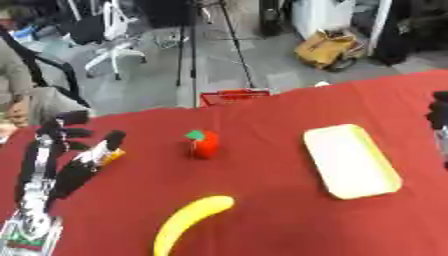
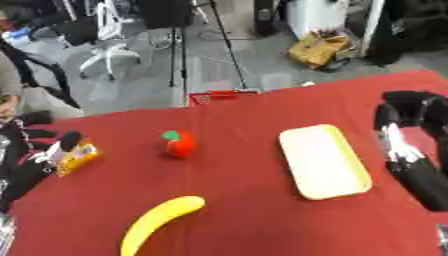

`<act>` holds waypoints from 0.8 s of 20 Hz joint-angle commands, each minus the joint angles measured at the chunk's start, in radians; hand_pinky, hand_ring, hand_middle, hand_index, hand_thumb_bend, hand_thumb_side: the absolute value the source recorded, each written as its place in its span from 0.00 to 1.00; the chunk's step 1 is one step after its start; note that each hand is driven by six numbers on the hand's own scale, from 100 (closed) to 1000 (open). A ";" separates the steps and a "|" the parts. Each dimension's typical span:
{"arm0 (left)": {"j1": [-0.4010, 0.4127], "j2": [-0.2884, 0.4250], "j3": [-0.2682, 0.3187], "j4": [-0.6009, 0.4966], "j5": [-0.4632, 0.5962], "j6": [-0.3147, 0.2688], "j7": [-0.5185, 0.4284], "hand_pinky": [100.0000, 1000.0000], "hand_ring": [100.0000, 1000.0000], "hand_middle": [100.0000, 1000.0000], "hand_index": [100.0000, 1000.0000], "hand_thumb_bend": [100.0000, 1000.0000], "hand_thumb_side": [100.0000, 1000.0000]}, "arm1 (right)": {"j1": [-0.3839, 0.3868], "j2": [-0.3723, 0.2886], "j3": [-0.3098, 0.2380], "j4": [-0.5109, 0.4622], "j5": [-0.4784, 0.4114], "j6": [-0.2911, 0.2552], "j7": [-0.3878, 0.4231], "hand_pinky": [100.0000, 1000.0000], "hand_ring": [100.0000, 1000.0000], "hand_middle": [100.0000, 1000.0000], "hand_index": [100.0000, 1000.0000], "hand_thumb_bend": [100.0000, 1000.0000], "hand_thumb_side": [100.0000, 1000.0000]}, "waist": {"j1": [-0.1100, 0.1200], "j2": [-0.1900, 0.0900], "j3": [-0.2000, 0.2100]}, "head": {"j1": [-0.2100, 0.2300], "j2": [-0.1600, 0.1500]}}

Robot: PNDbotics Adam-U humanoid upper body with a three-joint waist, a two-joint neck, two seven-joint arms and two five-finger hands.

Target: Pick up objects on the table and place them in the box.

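1. Left eye view: a table covered in a red cloth [image 1: 262, 200] is seen from above, slightly askew. A red tomato-like fruit with a green stalk, called here the red fruit [image 1: 204, 144], stands near the middle. A yellow banana [image 1: 188, 220] lies nearer the front edge, its curve running from upper right to lower left. A shallow pale yellow tray [image 1: 350, 161], presumably the box of the task, lies to the right, well apart from both fruits and with nothing in it.

2. In the same view, the left hand [image 1: 74, 165] is shown at the left edge, its dark fingers open and empty, with a small orange and white object [image 1: 109, 155] on the table beyond them. Only a dark sliver of the right arm is visible at the right edge.

3. Right eye view: the right hand [image 2: 407, 125] is seen beside the tray's right side, above the cloth. Its fingers appear bent downward with nothing between them.

4. Handling, as a judgement: the banana is likely light and smooth, and is best taken across its middle, where it is thickest. The red fruit looks round and apt to roll, so a hold around its sides below the stalk is called for.

5. A small red wire basket [image 2: 217, 96] is seen past the table's far edge.
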 commanded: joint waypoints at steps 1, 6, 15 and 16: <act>-0.005 0.018 0.010 -0.019 -0.005 0.000 -0.005 0.54 0.63 0.66 0.77 0.92 0.52 | -0.007 -0.010 -0.006 -0.024 0.004 0.000 -0.005 0.55 0.57 0.56 0.72 0.19 0.63 | -0.022 -0.028 0.000 | -0.002 -0.014; -0.005 0.018 0.011 -0.020 -0.006 0.000 -0.008 0.54 0.63 0.66 0.77 0.92 0.52 | -0.008 -0.011 -0.005 -0.024 0.004 0.000 -0.004 0.55 0.57 0.56 0.72 0.19 0.63 | -0.022 -0.027 0.001 | -0.001 -0.014; -0.014 0.090 -0.037 0.007 -0.037 0.031 -0.065 0.57 0.64 0.68 0.78 0.94 0.51 | -0.009 -0.014 -0.002 -0.024 0.004 0.001 -0.003 0.55 0.57 0.56 0.72 0.19 0.63 | -0.018 -0.028 -0.003 | 0.002 -0.014; -0.018 0.113 -0.057 0.016 -0.050 0.041 -0.079 0.57 0.64 0.68 0.78 0.94 0.51 | -0.009 -0.014 -0.001 -0.024 0.003 0.000 -0.002 0.55 0.57 0.56 0.72 0.19 0.63 | -0.017 -0.029 -0.004 | 0.002 -0.014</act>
